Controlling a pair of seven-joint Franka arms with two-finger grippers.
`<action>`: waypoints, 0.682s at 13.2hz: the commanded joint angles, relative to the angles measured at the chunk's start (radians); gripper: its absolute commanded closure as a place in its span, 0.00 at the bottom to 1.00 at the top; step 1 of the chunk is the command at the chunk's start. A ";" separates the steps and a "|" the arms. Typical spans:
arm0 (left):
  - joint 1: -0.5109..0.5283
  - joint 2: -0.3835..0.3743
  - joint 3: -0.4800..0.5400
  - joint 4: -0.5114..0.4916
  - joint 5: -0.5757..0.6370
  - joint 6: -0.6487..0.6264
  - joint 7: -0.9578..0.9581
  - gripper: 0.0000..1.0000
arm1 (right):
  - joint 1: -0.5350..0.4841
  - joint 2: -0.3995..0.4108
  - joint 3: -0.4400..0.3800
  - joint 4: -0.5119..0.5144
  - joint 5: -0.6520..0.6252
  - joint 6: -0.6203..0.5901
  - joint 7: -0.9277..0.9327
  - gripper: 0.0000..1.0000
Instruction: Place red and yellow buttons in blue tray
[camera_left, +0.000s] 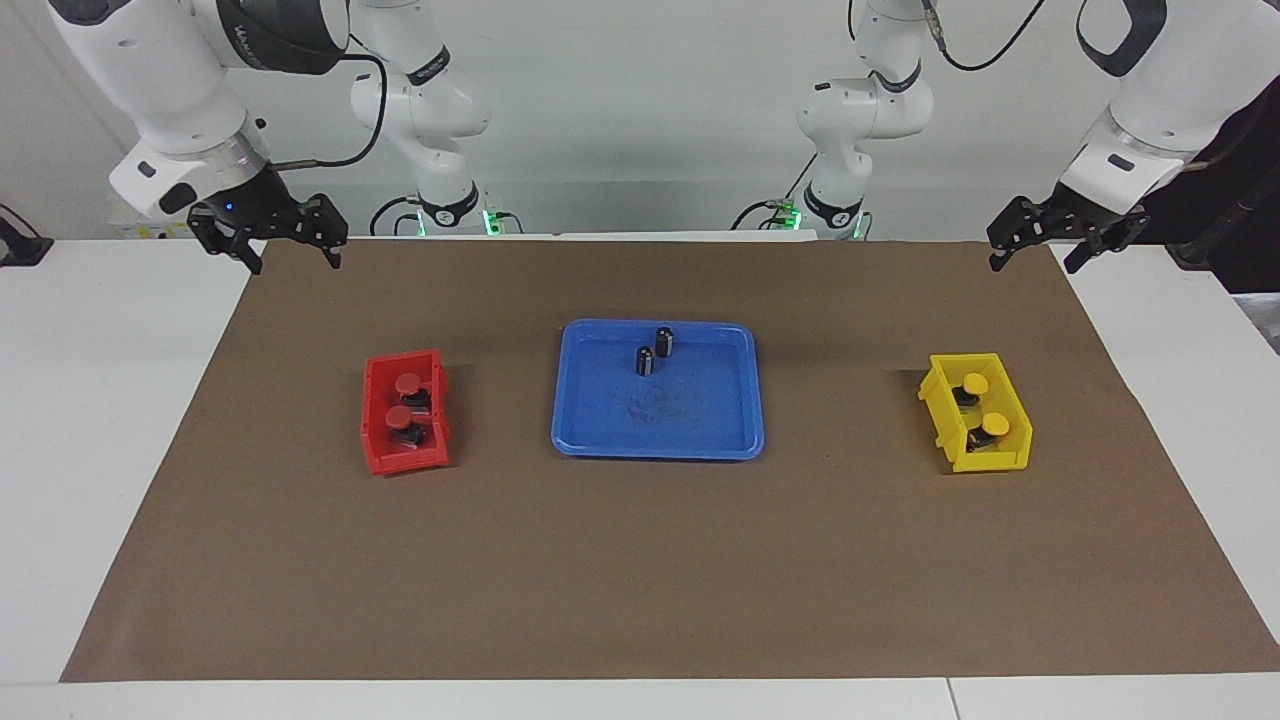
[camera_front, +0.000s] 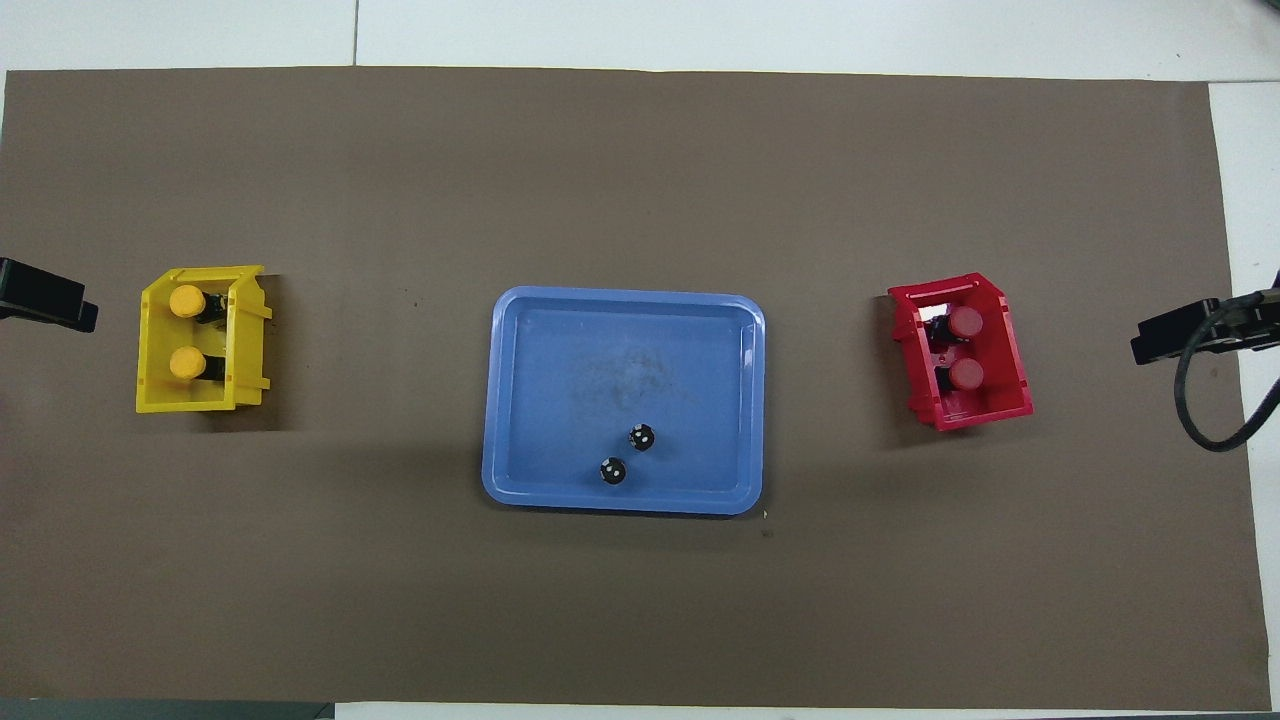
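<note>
Two red buttons (camera_left: 407, 384) (camera_front: 966, 321) sit in a small red bin (camera_left: 375, 420) (camera_front: 1010, 360) toward the right arm's end of the table. Two yellow buttons (camera_left: 975, 383) (camera_front: 186, 300) sit in a small yellow bin (camera_left: 1010, 420) (camera_front: 150, 350) toward the left arm's end. The blue tray (camera_left: 700, 410) (camera_front: 560, 380) lies between the bins and holds no button. My right gripper (camera_left: 295, 265) hangs open and empty over the middle of the mat's edge near its base. My left gripper (camera_left: 1033, 264) hangs open and empty over the middle of the edge at its own end.
Two small dark capless cylinders (camera_left: 665, 340) (camera_front: 641, 437) stand upright in the tray, in the part nearer the robots. A brown mat (camera_left: 640, 560) covers the white table. A black cable (camera_front: 1200, 400) loops at the right arm's end.
</note>
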 joint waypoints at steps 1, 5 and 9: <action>-0.011 -0.028 0.004 -0.010 0.029 -0.021 -0.012 0.00 | -0.015 -0.019 0.009 -0.025 0.006 0.013 0.015 0.00; -0.011 -0.029 0.004 -0.010 0.028 -0.025 -0.014 0.00 | -0.014 -0.019 0.009 -0.025 0.006 0.013 0.012 0.00; -0.003 -0.043 0.004 -0.045 0.028 0.006 -0.009 0.00 | -0.006 -0.016 0.010 -0.020 0.006 0.020 0.014 0.00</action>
